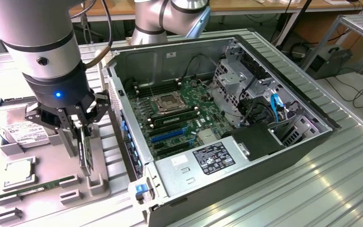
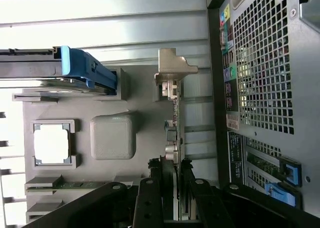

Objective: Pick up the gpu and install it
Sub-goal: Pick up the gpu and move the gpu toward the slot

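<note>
Fingers (image 2: 154,188) pinch the upright gpu (image 2: 176,112) above a grey tray (image 2: 140,138) beside the open computer case (image 2: 260,62); its label (image 1: 213,158) is illegible.

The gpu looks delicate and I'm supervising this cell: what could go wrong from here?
1. The gpu hangs on edge above the grey tray with the tool gripping it. An off-centre or tilted pull might bind the card in its slot or bend it.
2. Its silver bracket lies close to the computer case. A careless swing could knock it against the case wall.
</note>
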### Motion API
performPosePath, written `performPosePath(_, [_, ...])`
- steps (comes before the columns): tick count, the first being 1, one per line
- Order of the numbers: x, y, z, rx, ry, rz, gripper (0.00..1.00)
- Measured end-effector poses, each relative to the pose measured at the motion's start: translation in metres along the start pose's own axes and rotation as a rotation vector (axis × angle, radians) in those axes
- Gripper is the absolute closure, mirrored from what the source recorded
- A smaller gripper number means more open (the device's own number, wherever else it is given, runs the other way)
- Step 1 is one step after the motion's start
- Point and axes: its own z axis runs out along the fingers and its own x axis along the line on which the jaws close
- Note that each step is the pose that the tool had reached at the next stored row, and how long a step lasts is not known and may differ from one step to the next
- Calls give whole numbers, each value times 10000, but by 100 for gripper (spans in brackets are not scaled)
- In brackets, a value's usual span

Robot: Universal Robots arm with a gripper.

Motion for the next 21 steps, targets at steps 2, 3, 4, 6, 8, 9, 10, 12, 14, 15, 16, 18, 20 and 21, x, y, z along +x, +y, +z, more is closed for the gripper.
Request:
performPosePath(2, [0,1,-18,0,-1,0,73])
performPosePath(3, [0,1,-28,0,-1,0,73])
performPosePath(4, [-1,1,-37,0,0,0,73])
performPosePath(6, [-1,2,-57,0,0,0,73])
performPosePath(8, [-2,3,-76,0,0,0,73])
performPosePath(9, [-2,3,-84,0,-1,0,73])
performPosePath(10, [-2,4,-101,0,-1,0,73])
performPosePath(12, [-3,5,-119,0,0,0,73])
performPosePath(14, [-3,5,-137,0,-1,0,73])
performPosePath(15, [-3,6,-145,-1,-1,0,73])
performPosePath(16, [-4,6,-154,0,0,0,73])
performPosePath(18, [-4,8,-191,0,1,0,73])
performPosePath(20, [-5,8,-207,0,0,0,73])
performPosePath(21, [-5,9,-216,1,0,0,73])
